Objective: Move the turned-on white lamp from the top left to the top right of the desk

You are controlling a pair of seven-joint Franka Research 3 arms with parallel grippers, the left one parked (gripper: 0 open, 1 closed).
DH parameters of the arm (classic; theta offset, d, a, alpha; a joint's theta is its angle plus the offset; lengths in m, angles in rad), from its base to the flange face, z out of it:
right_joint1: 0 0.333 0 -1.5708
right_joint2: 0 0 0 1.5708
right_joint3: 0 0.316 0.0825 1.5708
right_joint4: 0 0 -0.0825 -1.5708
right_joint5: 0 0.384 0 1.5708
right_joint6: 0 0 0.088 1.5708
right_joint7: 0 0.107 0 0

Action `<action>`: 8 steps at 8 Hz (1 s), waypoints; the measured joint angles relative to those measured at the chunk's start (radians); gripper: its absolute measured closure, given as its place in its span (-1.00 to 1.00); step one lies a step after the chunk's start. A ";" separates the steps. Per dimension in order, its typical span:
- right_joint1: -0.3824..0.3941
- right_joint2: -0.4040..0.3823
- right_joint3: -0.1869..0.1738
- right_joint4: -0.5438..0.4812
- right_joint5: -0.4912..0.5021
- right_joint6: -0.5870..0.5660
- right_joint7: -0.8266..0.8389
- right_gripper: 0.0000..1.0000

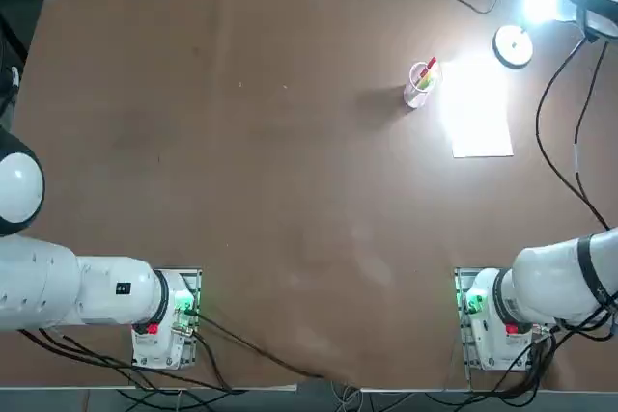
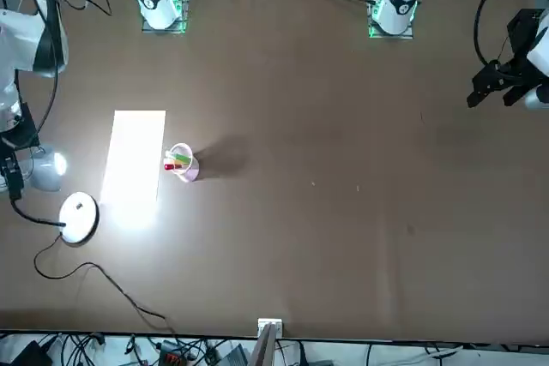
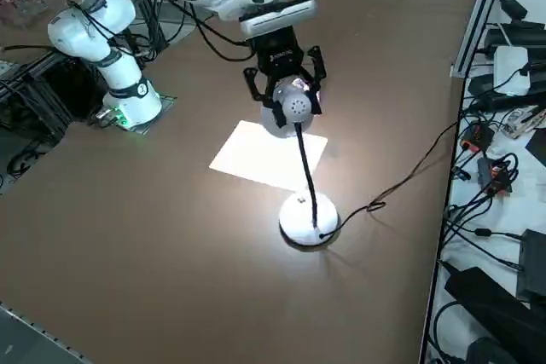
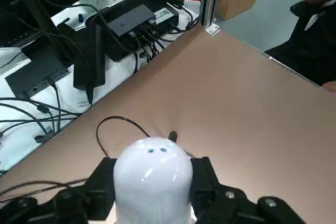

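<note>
The white lamp stands lit at the far right corner of the brown desk (image 1: 241, 142). Its round disc base (image 1: 513, 46) rests flat on the desk, and its glowing head (image 1: 539, 2) hangs just beyond it. My right gripper (image 3: 290, 101) is shut on the lamp head (image 3: 295, 108), one black finger on each side. In the right wrist view the white head (image 4: 153, 174) fills the gap between the fingers. The dark neck (image 3: 305, 168) rises from the base (image 3: 309, 221), which also shows in the front view (image 2: 79, 217). The lamp's thin black cord (image 3: 401, 181) trails off towards the desk edge.
A white paper sheet (image 1: 480, 113) lies brightly lit just in front of the lamp base. A small cup of coloured pens (image 1: 421, 82) stands to its left. Cables and power strips (image 4: 131, 22) crowd the ledge beyond the desk edge. A person's dark sleeve (image 4: 315, 30) shows past the desk.
</note>
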 joint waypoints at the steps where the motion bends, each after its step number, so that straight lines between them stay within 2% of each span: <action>1: -0.005 0.000 0.000 -0.005 -0.006 0.008 0.000 -0.45; 8: -0.004 -0.012 0.003 -0.035 -0.027 0.020 0.046 -0.45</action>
